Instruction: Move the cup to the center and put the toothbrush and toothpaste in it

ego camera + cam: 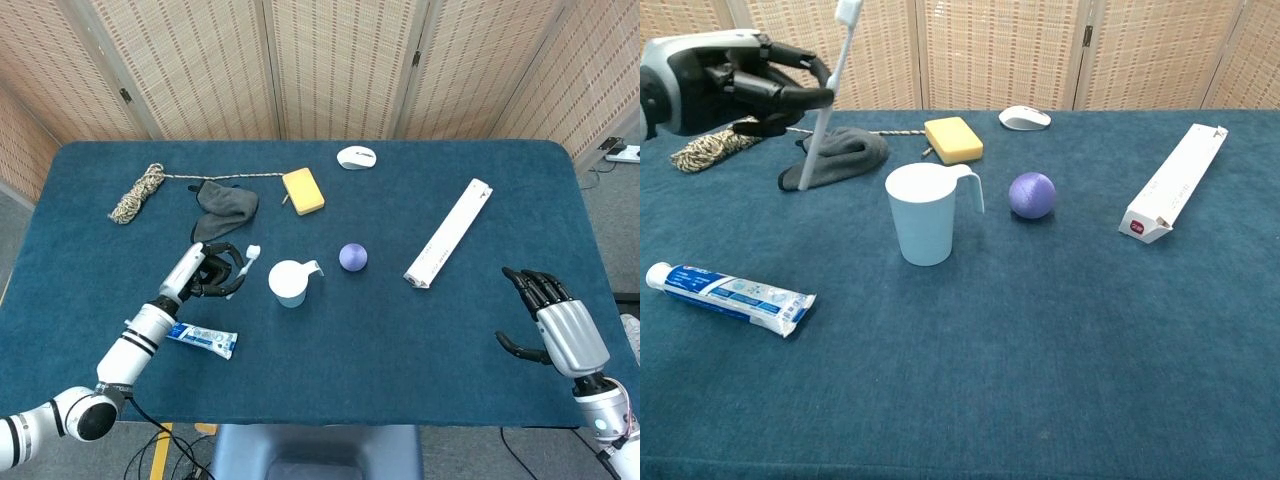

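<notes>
A pale blue cup (288, 282) (926, 212) with a handle stands upright near the table's middle. My left hand (208, 271) (735, 82) holds the white toothbrush (243, 266) (827, 98) nearly upright in the air, bristle end up, just left of the cup. The blue and white toothpaste tube (202, 339) (728, 297) lies flat on the cloth, front left of the cup. My right hand (556, 324) hovers open near the front right corner, far from everything.
A purple ball (352, 257) sits right of the cup. A long white box (448, 233) lies at the right. At the back are a yellow sponge (303, 190), a grey cloth (222, 209), a rope coil (136, 193) and a white mouse (357, 157).
</notes>
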### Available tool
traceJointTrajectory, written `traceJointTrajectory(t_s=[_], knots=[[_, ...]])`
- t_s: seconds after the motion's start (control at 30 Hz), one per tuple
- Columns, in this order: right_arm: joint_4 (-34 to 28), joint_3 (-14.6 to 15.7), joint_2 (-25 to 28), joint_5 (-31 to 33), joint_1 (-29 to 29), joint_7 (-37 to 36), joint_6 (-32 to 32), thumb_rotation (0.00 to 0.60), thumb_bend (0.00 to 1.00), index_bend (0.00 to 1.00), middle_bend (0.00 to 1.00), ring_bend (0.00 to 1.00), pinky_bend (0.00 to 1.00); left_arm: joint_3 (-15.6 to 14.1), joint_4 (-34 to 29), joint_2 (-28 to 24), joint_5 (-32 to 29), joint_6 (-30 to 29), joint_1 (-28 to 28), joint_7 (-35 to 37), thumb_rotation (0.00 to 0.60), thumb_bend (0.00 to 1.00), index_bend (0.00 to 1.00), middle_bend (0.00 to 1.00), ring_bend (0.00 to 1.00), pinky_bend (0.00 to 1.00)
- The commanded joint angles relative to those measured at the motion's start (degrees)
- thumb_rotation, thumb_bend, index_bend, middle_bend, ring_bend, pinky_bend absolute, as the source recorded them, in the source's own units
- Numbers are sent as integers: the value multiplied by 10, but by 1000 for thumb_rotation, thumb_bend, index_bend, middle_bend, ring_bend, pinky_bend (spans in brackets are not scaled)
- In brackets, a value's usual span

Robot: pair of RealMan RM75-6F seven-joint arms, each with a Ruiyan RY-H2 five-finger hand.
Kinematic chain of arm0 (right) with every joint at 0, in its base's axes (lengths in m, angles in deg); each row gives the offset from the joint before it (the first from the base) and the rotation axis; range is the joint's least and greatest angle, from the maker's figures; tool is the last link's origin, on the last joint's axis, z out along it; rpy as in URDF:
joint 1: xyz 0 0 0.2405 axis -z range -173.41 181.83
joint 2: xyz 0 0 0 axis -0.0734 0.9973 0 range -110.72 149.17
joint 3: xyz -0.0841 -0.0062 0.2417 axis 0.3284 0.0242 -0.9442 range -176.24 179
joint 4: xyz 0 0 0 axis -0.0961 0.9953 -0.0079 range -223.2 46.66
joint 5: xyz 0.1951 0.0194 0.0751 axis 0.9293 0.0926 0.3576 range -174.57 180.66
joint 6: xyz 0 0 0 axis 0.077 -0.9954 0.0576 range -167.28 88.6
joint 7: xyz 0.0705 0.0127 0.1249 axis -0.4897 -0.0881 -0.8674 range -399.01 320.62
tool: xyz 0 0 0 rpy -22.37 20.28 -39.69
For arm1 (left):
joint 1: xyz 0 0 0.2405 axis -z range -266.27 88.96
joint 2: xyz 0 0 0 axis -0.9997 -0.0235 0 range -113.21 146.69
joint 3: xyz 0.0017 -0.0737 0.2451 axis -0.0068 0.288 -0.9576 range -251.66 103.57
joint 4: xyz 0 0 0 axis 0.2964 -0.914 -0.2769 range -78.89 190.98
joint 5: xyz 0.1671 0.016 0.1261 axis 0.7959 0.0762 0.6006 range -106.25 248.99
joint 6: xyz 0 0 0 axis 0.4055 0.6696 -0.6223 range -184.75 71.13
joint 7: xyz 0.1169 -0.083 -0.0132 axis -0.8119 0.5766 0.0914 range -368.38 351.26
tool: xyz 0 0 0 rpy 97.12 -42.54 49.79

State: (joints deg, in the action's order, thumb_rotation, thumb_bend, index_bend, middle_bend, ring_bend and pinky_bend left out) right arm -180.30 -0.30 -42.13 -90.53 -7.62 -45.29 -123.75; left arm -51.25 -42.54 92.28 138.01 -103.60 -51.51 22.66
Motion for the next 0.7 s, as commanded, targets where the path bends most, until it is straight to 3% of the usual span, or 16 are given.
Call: traceJointTrajectory(t_s=[0.03, 0.7], knots=[[0, 0, 0, 2, 2, -1, -1, 600, 207, 0, 190, 158, 182, 11, -7, 23, 3, -4, 17, 9, 600, 459, 633, 958, 825, 1000], [17, -2, 1, 9, 16, -23, -9, 600, 206, 0, 190, 158, 182, 46, 85, 148, -144, -34, 117, -93, 600, 459, 621, 955, 820, 1000]])
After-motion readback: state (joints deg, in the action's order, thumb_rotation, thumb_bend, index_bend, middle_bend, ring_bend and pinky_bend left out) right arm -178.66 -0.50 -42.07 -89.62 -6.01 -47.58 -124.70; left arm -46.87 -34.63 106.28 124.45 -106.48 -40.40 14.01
